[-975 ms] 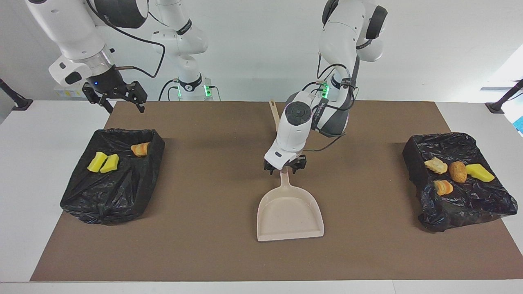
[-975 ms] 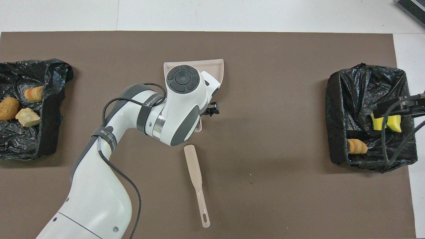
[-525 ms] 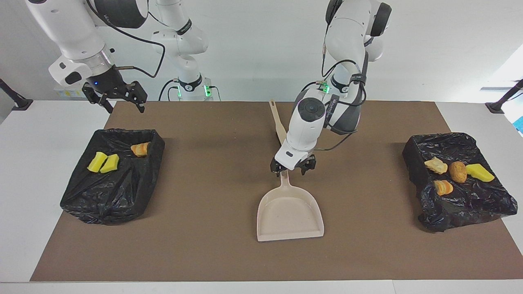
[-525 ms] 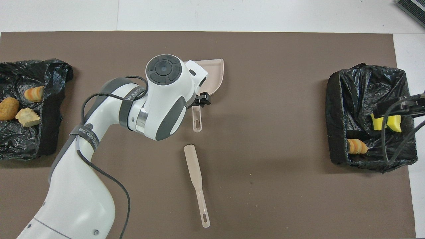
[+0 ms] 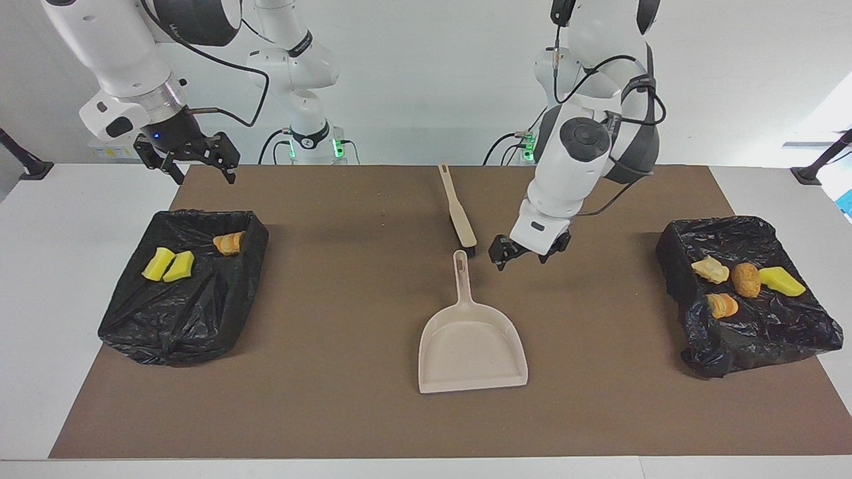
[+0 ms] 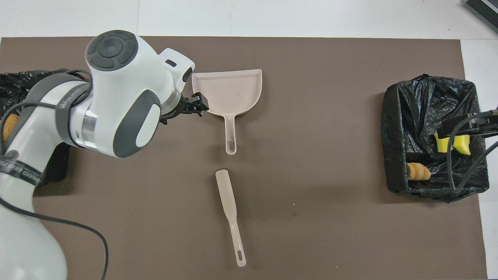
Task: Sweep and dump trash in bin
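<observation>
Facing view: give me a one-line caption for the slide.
Trash sits in both black bins, dustpan and brush lie mid-mat, and the open left pincer hovers beside the dustpan's handle.

No legible text anywhere (arm band lettering unreadable)

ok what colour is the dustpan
Pale beige, plain all over; the dustpan shows best in the facing view, lying flat on the brown mat.

Robot lab: 2 Franka arms [image 5: 572, 153], brown-mat table [image 5: 346, 412].
</observation>
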### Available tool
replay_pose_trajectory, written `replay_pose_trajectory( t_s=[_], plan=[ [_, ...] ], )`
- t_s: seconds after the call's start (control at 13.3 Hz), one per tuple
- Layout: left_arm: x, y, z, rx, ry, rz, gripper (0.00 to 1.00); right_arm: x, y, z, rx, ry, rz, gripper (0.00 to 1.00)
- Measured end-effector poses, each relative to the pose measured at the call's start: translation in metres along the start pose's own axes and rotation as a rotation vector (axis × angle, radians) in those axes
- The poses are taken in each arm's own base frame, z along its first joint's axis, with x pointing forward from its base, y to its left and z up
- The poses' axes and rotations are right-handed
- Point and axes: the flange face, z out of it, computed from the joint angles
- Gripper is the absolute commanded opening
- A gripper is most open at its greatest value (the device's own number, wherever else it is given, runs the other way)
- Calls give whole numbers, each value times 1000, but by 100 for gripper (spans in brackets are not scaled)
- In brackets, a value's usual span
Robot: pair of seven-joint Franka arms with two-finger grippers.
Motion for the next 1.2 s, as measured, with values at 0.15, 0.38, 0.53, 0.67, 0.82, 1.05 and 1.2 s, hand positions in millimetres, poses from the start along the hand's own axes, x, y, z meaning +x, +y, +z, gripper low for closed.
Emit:
replay_pose_trajectory(
  t_s=[0.15,0.38,0.53,0.67,0.82,1.05,1.2],
  plan=[
    [-8,-29,-43,0,-11,8,100,0,0,0,0,0,0,100],
    [-20,-71,-91,6,-30,87,100,0,0,0,0,0,0,100],
    [-20,-103,-112,29,-27,127,100,0,0,0,0,0,0,100],
    [-25,-126,-130,39,-29,174,100,0,0,0,0,0,0,100],
    [-31,-144,-143,44,-39,201,100,0,0,0,0,0,0,100],
    [-27,-185,-156,40,-47,258,100,0,0,0,0,0,0,100],
    [-32,-209,-155,44,-74,258,100,0,0,0,0,0,0,100]
  ],
)
